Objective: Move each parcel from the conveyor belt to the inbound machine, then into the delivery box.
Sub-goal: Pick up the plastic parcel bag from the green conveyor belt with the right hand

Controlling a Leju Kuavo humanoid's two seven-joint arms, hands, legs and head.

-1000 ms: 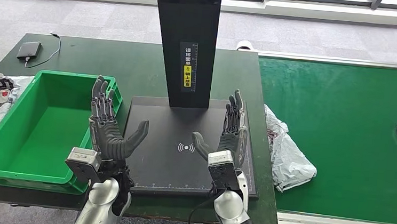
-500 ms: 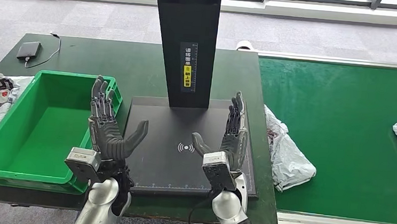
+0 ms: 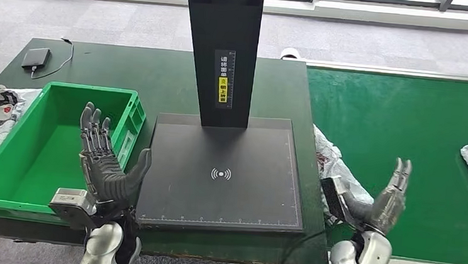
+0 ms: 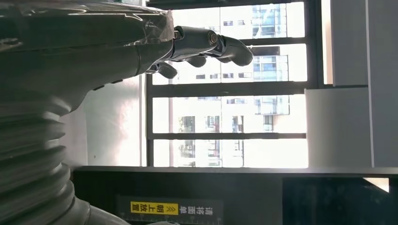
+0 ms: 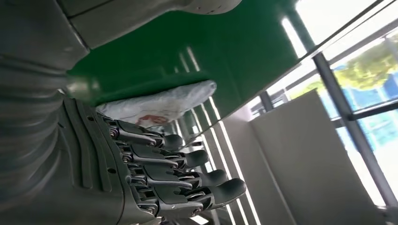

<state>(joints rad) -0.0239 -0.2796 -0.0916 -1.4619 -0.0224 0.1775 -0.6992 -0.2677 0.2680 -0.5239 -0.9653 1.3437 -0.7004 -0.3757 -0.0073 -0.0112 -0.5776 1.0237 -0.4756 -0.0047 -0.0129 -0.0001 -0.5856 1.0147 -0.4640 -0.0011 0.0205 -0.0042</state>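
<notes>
Both empty, fingers spread: left hand (image 3: 105,172) by green delivery box (image 3: 1,173), right hand (image 3: 382,203) beside crumpled white parcel (image 3: 338,178) at conveyor belt (image 3: 409,120) edge. Risk: thin, slack bag slipping from grasp, snagging on inbound machine (image 3: 225,169).

Left hand (image 3: 105,169) raised, fingers spread, empty; right hand (image 3: 382,203) raised edge-on, fingers extended, empty

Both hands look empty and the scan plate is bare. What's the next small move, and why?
Probably bring the right hand down onto the white parcel lying at the near end of the conveyor belt. That hand is open beside it, the left hand is open by the green box, and nothing lies on the inbound machine.
</notes>
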